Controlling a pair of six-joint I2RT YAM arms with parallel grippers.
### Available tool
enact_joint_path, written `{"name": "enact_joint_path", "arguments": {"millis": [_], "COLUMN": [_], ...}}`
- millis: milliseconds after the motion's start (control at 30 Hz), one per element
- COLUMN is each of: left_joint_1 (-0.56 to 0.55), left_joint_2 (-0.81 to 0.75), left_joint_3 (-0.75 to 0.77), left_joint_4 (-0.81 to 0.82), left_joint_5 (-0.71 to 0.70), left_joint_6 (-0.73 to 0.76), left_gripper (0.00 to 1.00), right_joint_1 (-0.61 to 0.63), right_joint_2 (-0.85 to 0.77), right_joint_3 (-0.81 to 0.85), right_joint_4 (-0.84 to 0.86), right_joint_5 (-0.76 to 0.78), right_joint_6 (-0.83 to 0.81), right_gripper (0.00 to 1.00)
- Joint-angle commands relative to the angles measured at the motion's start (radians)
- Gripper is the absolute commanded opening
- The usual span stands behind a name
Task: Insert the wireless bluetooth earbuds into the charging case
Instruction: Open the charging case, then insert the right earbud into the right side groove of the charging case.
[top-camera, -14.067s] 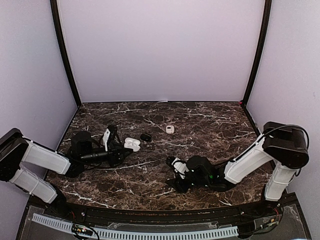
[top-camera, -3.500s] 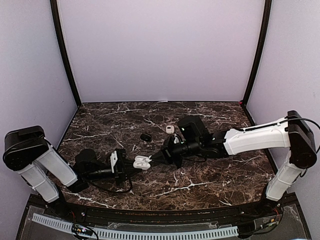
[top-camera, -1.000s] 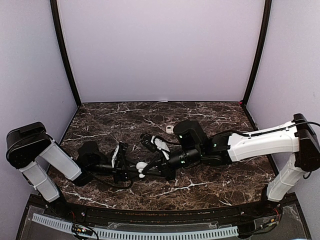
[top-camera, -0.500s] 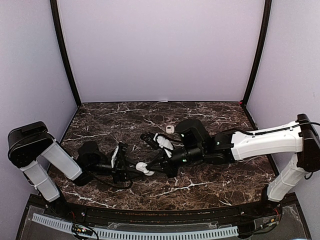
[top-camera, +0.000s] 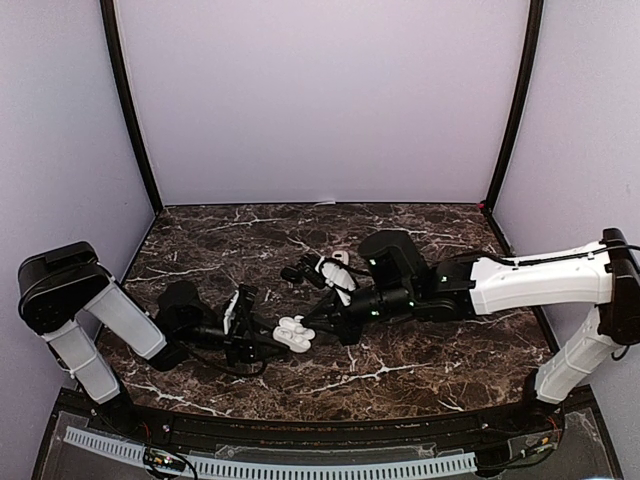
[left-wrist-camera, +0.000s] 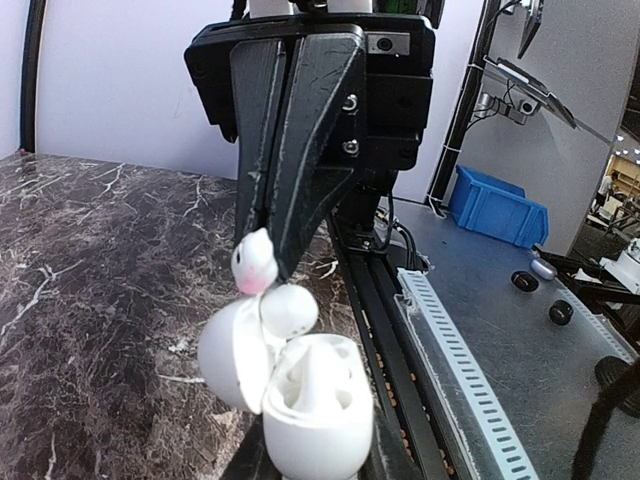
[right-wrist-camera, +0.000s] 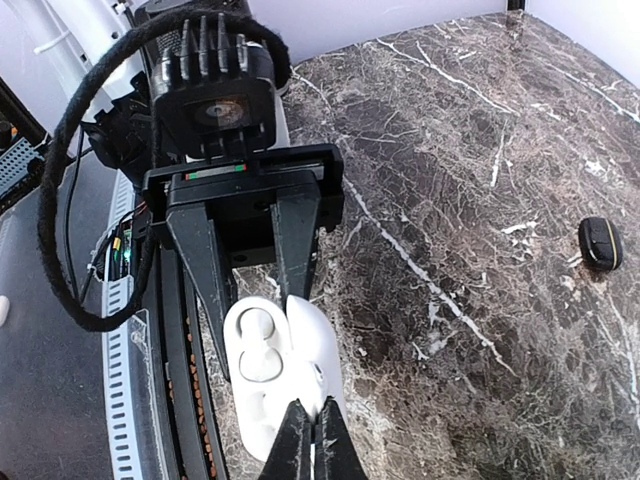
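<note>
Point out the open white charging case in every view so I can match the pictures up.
Top external: low centre-left, the open white plastic charging case sits between both tools' tips.
Left wrist: bottom centre, hinged open, under the right tool pinching a small white earbud.
Right wrist: lower centre-left, clamped by the left tool.
Shared landmark: the dark marble tabletop.

Soft, even light, faint shadows; the charging case blurs up close (slightly overexposed).
</note>
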Motion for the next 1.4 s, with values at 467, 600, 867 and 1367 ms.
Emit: {"name": "enact_joint_path", "arguments": {"millis": [467,600,867,1367], "left_joint_1": [0.002,0.005,0.007,0.006], "left_joint_2": [-0.006,0.007,0.051,0.128], "left_joint_3": [0.157,0.201,0.24,0.245], "left_joint_4": [-0.309,-0.393,-0.366,-0.165], "left_joint_5": [0.12,0.187,0.402,0.561], "left_joint_6": [-0.036,-0.037,-0.103,-0.297], "left_gripper": [0.05,0.05,0.05,0.02], "right_joint_1": [0.006,0.019,0.038,0.219], "right_joint_2": [-0.276,-0.31,-0.345,-0.262], "right_joint_3": [-0.197,-0.295,-0.431,-0.594], "right_joint_4": [0.231,0.351,0.419,0.907], "right_joint_5": [0.115,0.136,-0.005,0.06], "right_joint_6": [-0.345,-0.61,-1.432,-2.002], "right_gripper": [0.0,0.0,0.0,0.0]}}
